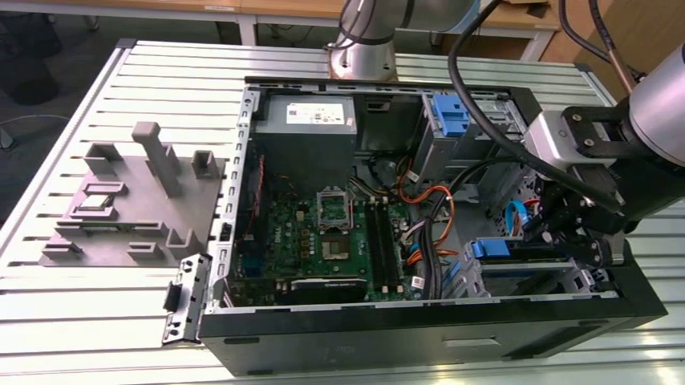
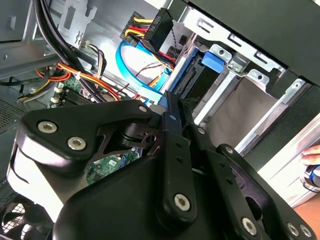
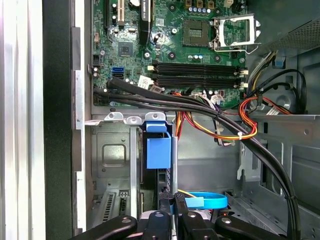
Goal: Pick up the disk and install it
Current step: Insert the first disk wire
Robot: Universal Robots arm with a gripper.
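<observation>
The disk (image 1: 503, 249) stands on edge in the drive bay at the near corner of the open computer case, on the exterior view's right. Its blue carrier tab (image 3: 159, 150) shows in the first wrist view, with the dark drive edge running back toward me. In the second wrist view the disk (image 2: 192, 80) sits in the slot between silver bay rails. My gripper (image 1: 557, 233) hangs right over that bay. Its fingers lie together at the disk's near end (image 3: 172, 216), (image 2: 172, 102). I cannot tell whether they touch it.
A bundle of black, orange and red cables (image 3: 220, 125) crosses beside the bay. A blue ribbon cable (image 3: 205, 201) curls near my fingertips. The motherboard (image 1: 326, 241) and power supply (image 1: 305, 116) fill the case's left. A grey fixture (image 1: 128, 200) stands outside. A hand (image 2: 312, 150) shows beyond the case's edge.
</observation>
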